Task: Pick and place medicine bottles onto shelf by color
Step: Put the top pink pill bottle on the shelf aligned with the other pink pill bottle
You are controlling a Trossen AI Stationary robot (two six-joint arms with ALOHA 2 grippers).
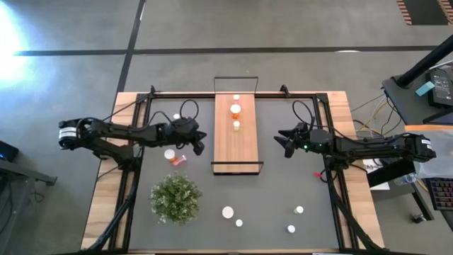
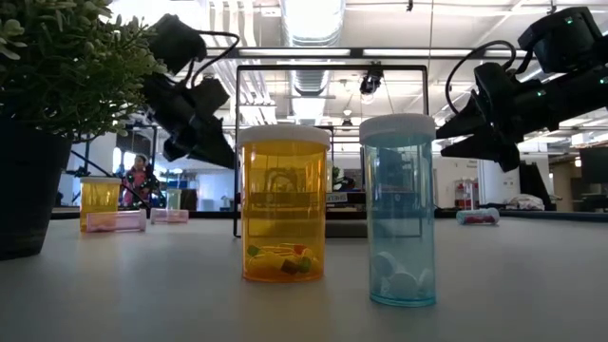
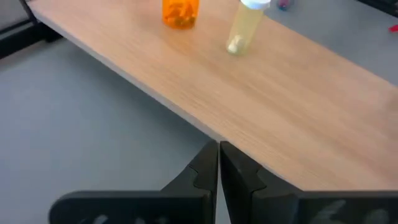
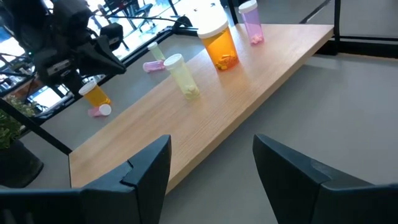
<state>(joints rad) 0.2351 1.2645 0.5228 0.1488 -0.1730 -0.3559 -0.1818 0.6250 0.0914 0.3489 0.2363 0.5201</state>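
Observation:
The wooden shelf (image 1: 236, 145) lies on the dark mat, long side running near to far. Three bottles stand on its far half: a pink one (image 4: 252, 22), an orange one (image 4: 219, 43) and a pale yellow one (image 4: 181, 74). My left gripper (image 1: 200, 145) is shut and empty, raised beside the shelf's left edge (image 3: 155, 102). My right gripper (image 1: 287, 144) is open and empty, raised to the right of the shelf, pointing at it. More bottles stand or lie on the mat: an orange one (image 4: 96, 93) and a fallen pink one (image 1: 178, 161) left of the shelf, and several near the front edge (image 1: 227, 212).
A bushy green plant (image 1: 175, 198) stands at the mat's near left. An orange bottle (image 2: 283, 204) and a blue bottle (image 2: 399, 209) stand close to the low camera. The black wire frame (image 1: 236, 78) rises at the shelf's far end. Two bottles (image 1: 299, 210) stand at the near right.

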